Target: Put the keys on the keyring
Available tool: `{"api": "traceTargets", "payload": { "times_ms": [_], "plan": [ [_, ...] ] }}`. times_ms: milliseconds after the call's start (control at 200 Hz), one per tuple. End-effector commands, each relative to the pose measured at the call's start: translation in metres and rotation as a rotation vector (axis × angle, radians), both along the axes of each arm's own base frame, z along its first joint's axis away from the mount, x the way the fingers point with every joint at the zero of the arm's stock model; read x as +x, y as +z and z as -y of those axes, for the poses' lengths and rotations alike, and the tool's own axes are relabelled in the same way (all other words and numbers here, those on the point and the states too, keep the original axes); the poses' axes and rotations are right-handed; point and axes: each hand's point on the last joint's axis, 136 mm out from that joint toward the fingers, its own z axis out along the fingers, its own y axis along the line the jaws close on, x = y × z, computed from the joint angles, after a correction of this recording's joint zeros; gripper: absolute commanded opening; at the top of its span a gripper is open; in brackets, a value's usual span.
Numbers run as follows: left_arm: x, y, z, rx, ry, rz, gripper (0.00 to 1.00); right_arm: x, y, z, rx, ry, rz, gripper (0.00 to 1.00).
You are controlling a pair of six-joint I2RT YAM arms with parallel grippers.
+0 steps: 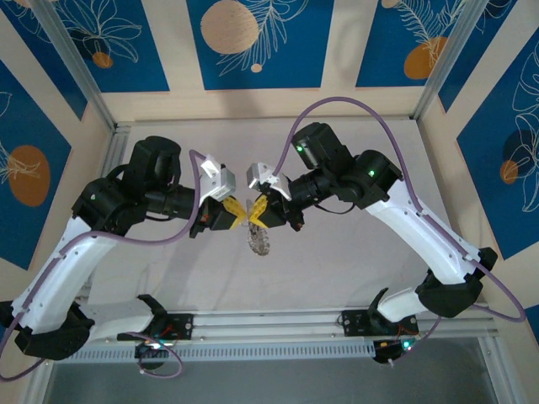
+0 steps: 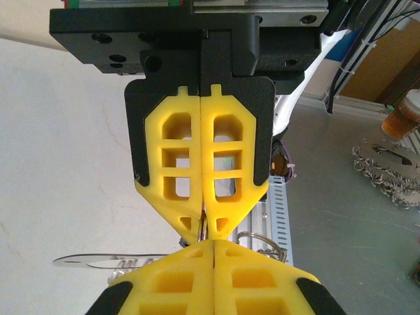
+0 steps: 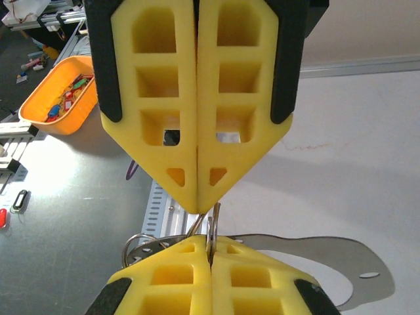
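Nearest, the keyring (image 1: pixel 259 241) dangles above mid-table (image 1: pixel 337 278), long axis hanging straight down from the tips; just beyond, left tool (image 2: pixel 205 223) and right tool (image 3: pixel 200 207) meet tip to tip, both clamped on its thin wire, equally near

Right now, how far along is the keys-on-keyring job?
Done: the keyring looks lifted off the table, hanging between the arms. In hand: left gripper and right gripper are shut tip to tip on its wire. Left: threading the keys; I can't tell whether any are on.
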Motion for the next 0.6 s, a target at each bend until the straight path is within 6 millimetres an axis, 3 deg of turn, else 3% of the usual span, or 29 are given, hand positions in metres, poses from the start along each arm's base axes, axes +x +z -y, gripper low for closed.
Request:
{"api": "traceTargets", "payload": {
  "times_ms": [0, 595],
  "plan": [
    [-0.009, -0.006, 0.003, 0.009, -0.041, -0.039, 0.06, -0.011, 0.015, 0.0, 0.061, 0.045, 0.015, 0.0],
    [-0.004, -0.017, 0.016, 0.037, -0.078, -0.068, 0.0, -0.009, 0.022, 0.0, 0.084, 0.047, 0.045, 0.0]
  ]
}}
